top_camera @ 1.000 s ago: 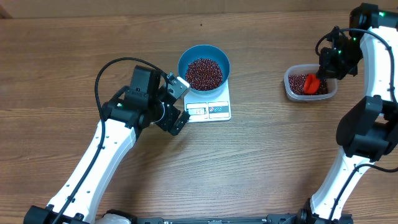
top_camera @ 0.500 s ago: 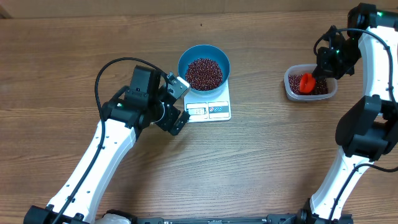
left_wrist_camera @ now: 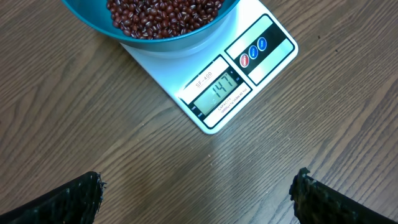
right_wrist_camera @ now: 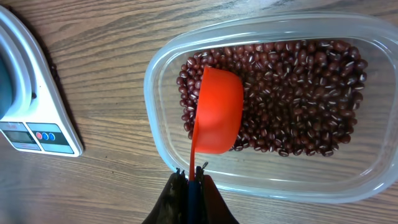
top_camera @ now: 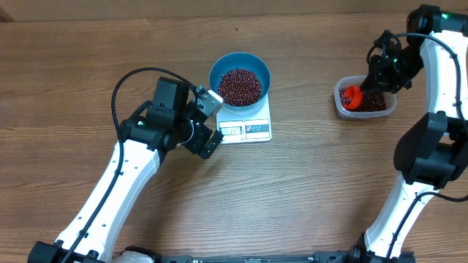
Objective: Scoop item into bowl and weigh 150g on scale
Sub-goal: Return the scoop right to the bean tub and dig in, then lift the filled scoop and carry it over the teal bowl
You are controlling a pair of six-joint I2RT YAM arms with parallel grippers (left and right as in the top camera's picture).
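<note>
We read 147 on the flat white scale (left_wrist_camera: 205,74) under the round blue plastic bowl (top_camera: 240,57) — 3 short. Our right jaws pinch the orange plastic scoop (right_wrist_camera: 217,112); left jaws gape empty.

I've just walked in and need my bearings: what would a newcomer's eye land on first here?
At centre, the bright blue round plastic bowl, filled with small dark red-brown beans, sits on the flat white kitchen scale, whose display reads 147. Far right, a vivid orange-red plastic scoop dips into the clear plastic tub of more beans, its handle pinched by the right gripper, jaws shut.
</note>
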